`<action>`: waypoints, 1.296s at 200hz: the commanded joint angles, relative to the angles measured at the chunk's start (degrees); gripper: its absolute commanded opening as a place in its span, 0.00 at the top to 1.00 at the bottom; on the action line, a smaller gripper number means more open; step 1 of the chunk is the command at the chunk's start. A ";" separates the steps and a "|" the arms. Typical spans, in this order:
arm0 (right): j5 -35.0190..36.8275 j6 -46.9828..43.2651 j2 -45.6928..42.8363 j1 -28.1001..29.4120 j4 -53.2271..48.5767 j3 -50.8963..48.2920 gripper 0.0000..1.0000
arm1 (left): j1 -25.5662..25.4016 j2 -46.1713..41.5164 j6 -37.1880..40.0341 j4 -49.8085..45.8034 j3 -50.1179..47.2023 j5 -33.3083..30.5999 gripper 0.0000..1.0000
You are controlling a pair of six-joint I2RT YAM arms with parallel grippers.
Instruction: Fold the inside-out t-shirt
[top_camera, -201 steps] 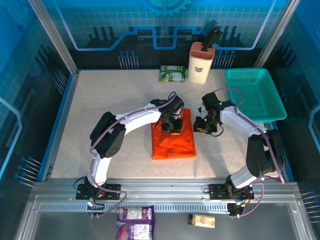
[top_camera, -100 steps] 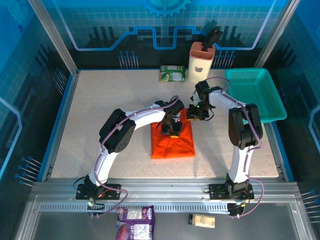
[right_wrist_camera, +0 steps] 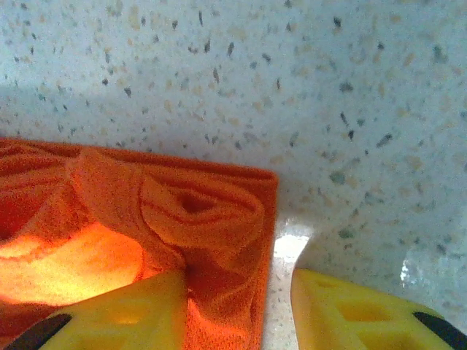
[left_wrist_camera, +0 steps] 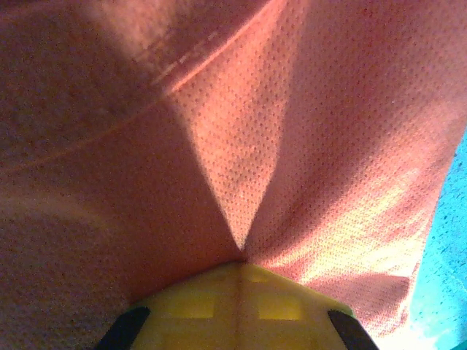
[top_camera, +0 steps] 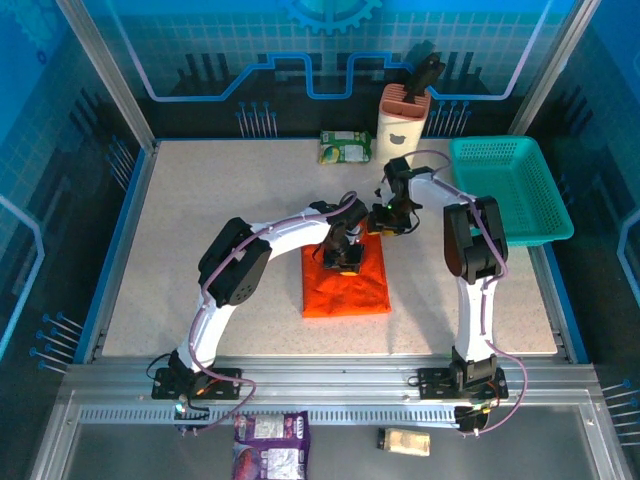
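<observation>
Left gripper (top_camera: pixel 340 258): jaws closed tight, pressing down on middle of orange t-shirt (top_camera: pixel 345 292). T-shirt folded rectangle, flat, centre of desk (top_camera: pixel 200 200). Right gripper (right_wrist_camera: pixel 239 281): jaws partly open astride shirt's far right corner, nothing gripped.
</observation>
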 commanded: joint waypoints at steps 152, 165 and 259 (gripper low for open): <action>8.69 6.29 7.02 6.54 -5.22 6.52 0.74 | 0.45 0.65 0.43 -2.62 -3.80 -0.97 0.98; 8.89 6.62 6.97 6.80 -5.25 6.63 0.75 | 0.45 0.60 0.36 -2.50 -3.88 -0.95 0.98; 10.23 6.55 4.53 7.33 -4.76 6.07 1.00 | 0.91 -3.72 -0.25 -0.88 -5.74 -3.81 0.96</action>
